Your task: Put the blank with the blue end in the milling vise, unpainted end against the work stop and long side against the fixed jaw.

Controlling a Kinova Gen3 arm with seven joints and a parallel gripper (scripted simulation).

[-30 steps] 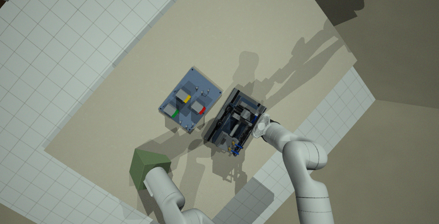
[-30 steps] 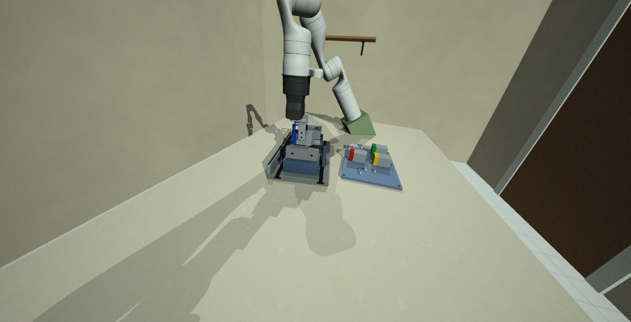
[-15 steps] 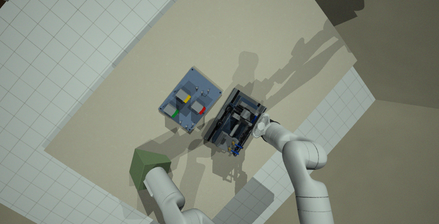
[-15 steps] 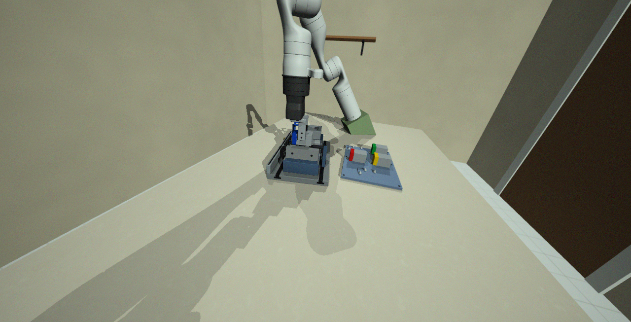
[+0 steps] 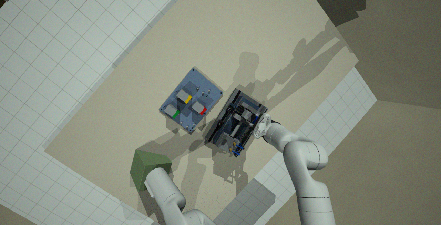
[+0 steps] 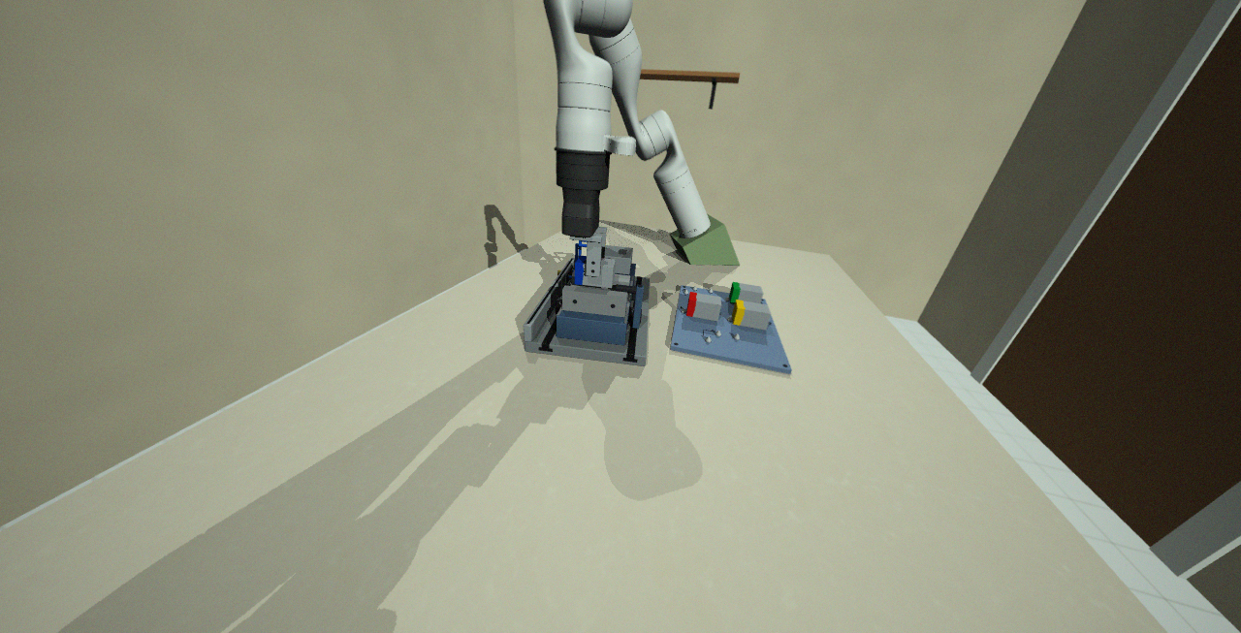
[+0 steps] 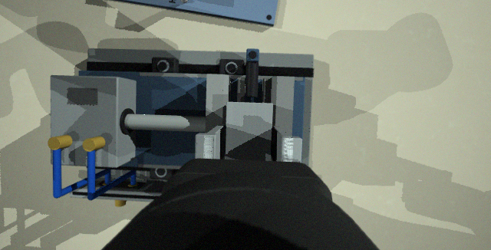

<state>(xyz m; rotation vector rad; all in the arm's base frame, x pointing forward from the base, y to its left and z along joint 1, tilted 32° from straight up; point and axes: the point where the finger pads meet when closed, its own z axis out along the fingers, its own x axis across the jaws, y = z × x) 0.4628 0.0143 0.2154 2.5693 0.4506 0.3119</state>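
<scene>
My gripper [image 7: 248, 137] is shut on the blank with the blue end [image 5: 246, 114] [image 7: 249, 113], one finger on each long side. Its blue end shows in the top view, pointing away from the work stop [image 7: 252, 79]; in the wrist view my gripper body hides it. The unpainted end faces the stop, very near its tip from above. The blank is over the gap between the fixed jaw [image 6: 594, 301] [image 7: 282, 104] and the moving jaw [image 7: 217, 102]. Its height over the bars, and contact with jaw or stop, cannot be told.
Red-ended [image 5: 198, 107] [image 6: 704, 306], yellow-ended [image 5: 183, 95] [image 6: 752, 314] and green-ended [image 5: 171, 110] [image 6: 747, 292] blanks lie apart on the blue plate [image 5: 194, 77] [image 6: 728, 351]. The vise's cylinder block [image 7: 84, 120] and blue hoses [image 7: 57, 173] stand beyond the moving jaw.
</scene>
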